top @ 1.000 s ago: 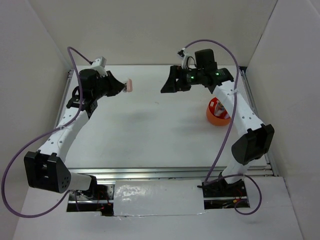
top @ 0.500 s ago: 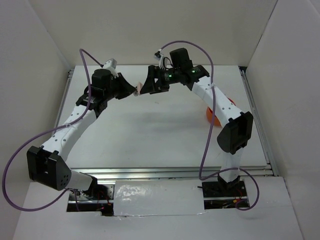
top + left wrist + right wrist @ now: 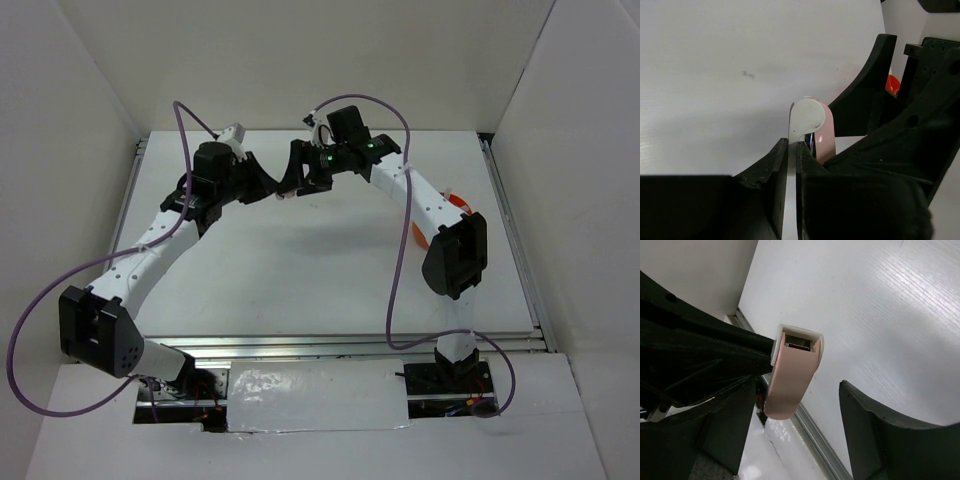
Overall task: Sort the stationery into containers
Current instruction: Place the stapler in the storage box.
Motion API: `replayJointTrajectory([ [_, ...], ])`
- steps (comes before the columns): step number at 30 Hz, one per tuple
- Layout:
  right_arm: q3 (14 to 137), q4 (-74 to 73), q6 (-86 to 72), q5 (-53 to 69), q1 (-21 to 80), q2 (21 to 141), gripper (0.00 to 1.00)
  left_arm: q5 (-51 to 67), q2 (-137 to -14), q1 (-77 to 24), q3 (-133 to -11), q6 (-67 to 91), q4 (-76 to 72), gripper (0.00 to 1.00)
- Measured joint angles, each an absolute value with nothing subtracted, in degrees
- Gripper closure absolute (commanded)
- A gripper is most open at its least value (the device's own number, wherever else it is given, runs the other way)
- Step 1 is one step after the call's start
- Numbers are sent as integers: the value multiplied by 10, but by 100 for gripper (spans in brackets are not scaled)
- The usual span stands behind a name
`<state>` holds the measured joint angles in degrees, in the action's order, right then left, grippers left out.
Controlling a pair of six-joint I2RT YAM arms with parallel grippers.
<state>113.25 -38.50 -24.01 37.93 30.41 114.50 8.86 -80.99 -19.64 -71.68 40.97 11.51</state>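
Top external shows me both arms tip to tip in mid-air above the far half of the bench [image 3: 300, 280], well apart from the orange tub [image 3: 418, 236] on the right. My left end effector [image 3: 792, 150] is clamped on the stubby pink tube [image 3: 792, 375]. My right end effector [image 3: 298, 180] is spread wide, one finger on either side of that tube, not closed on it.

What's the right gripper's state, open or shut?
Open: fingers of the right gripper stand apart either side of the pink tube, held by the left gripper.
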Motion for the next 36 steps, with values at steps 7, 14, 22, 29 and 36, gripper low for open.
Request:
replayJointTrajectory([
  [7,1133,-383,-246,390,305,1149,77,93,-814,-199,-717,409,114,100],
  [14,1128,-384,-234,390,297,1145,100,93,-814,-200,-717,404,114,1],
  [22,1014,-404,-205,300,200,1032,100,-5,-814,-219,-748,366,163,1],
  [29,950,-424,-245,30,147,901,100,-99,-813,-246,-749,331,202,1],
  [36,961,-467,-268,-120,146,928,100,-118,-812,-246,-746,327,207,1],
])
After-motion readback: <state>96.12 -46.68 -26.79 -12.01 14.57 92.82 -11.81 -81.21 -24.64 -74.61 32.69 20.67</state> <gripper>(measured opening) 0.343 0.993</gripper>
